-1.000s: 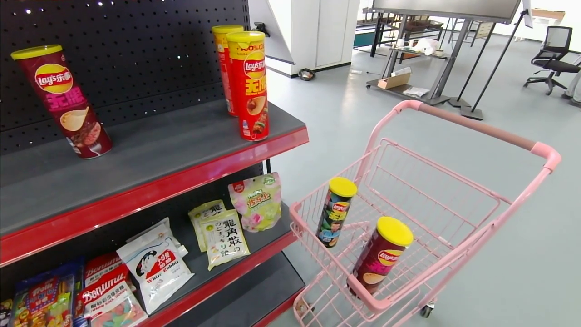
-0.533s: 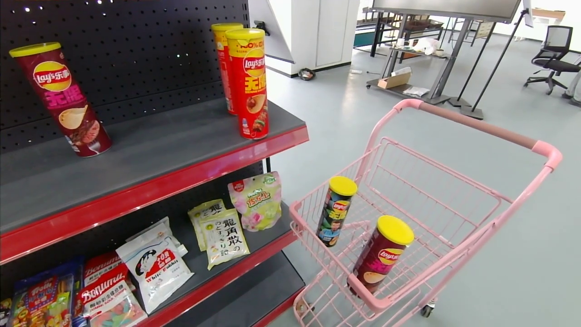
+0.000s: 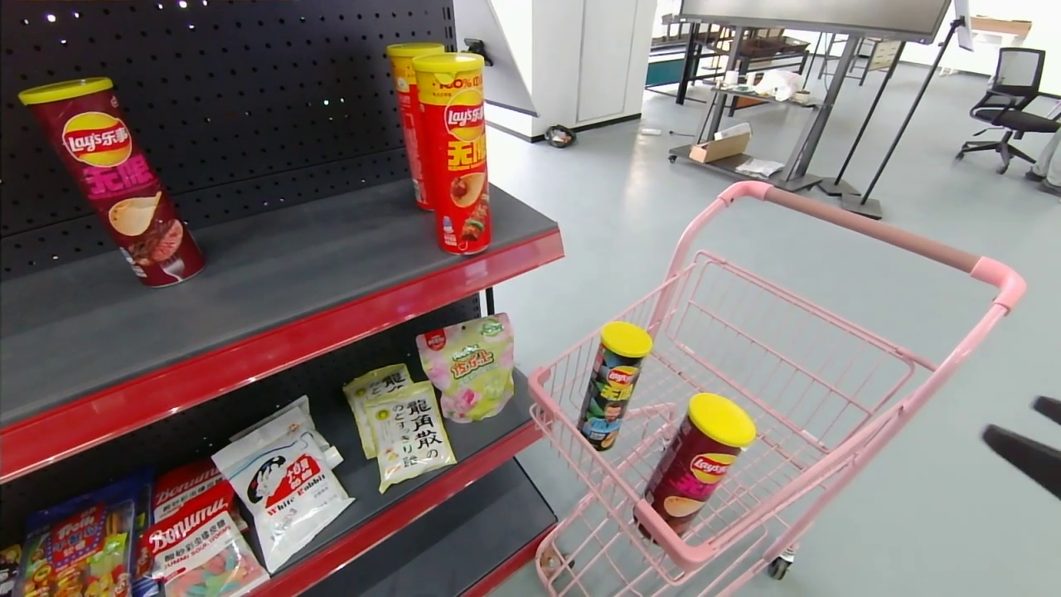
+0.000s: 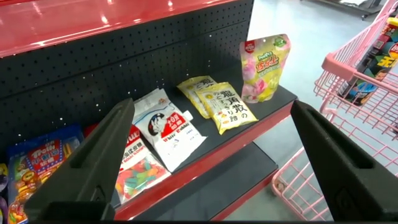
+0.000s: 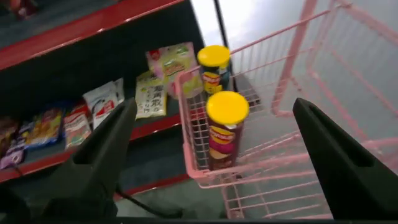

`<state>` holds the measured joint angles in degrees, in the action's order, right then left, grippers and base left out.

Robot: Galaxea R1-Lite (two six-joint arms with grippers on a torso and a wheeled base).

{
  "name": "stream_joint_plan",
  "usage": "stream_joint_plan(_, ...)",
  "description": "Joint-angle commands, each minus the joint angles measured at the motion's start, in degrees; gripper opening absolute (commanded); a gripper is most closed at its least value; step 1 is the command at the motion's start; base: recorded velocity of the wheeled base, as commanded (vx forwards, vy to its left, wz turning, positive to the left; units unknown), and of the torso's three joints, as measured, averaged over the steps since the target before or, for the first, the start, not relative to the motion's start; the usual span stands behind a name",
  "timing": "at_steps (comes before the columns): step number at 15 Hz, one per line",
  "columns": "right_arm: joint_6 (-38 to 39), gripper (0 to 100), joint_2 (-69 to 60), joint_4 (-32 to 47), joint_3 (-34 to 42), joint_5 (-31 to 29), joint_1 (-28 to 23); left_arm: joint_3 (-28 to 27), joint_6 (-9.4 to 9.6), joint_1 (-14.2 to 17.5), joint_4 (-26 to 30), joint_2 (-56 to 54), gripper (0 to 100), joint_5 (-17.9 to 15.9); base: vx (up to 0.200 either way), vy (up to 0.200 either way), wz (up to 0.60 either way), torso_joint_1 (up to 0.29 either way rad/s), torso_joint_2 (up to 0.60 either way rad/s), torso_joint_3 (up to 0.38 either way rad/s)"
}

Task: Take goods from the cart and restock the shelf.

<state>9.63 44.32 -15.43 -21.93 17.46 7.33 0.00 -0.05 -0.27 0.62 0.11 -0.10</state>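
In the head view the pink cart [image 3: 829, 348] sits toward 4 o'clock and the shelf [image 3: 331, 274] toward 9 o'clock. Two chip cans with yellow lids stand in the cart near its front rim. One is a maroon can [image 3: 696, 481], and a dark patterned can [image 3: 612, 390] stands at its 10 o'clock, against the side wire.

On the upper shelf board, two red cans [image 3: 454, 157] stand one behind the other at the end nearest the cart. A second maroon can [image 3: 116, 186] stands well apart toward 9 o'clock.

The right gripper [image 3: 1036, 427] shows at the 3 o'clock edge, outside the cart and clear of its rim. The right wrist view adds its state: the jaws are spread wide and hold nothing, and both cart cans lie beyond them.

The left wrist view shows the left gripper [image 4: 211, 104], also spread wide and empty. It faces the lower board's snack bags [image 4: 221, 106], with the cart's corner to one side.
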Motion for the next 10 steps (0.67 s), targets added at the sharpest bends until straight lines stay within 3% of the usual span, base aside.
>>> stream_joint_plan(1, -0.8, 100, 28.2, -22.5, 8.9, 10.4, 1.8, 0.0, -0.04, 0.0, 0.0, 0.0, 100, 0.0, 0.0, 0.0, 0.0, 0.0, 0.0, 0.0)
stream_joint_plan(3, -4.1, 100, 39.8, -34.6, 12.7, 14.2, 0.9, 0.0, -0.04, 0.0, 0.0, 0.0, 100, 0.0, 0.0, 0.0, 0.0, 0.0, 0.0, 0.0)
stream_joint_plan(10, -13.4, 100, 47.7, -36.2, 12.6, 17.5, 1.2, 0.0, -0.04, 0.0, 0.0, 0.0, 100, -0.1, 0.0, 0.0, 0.0, 0.0, 0.0, 0.0)
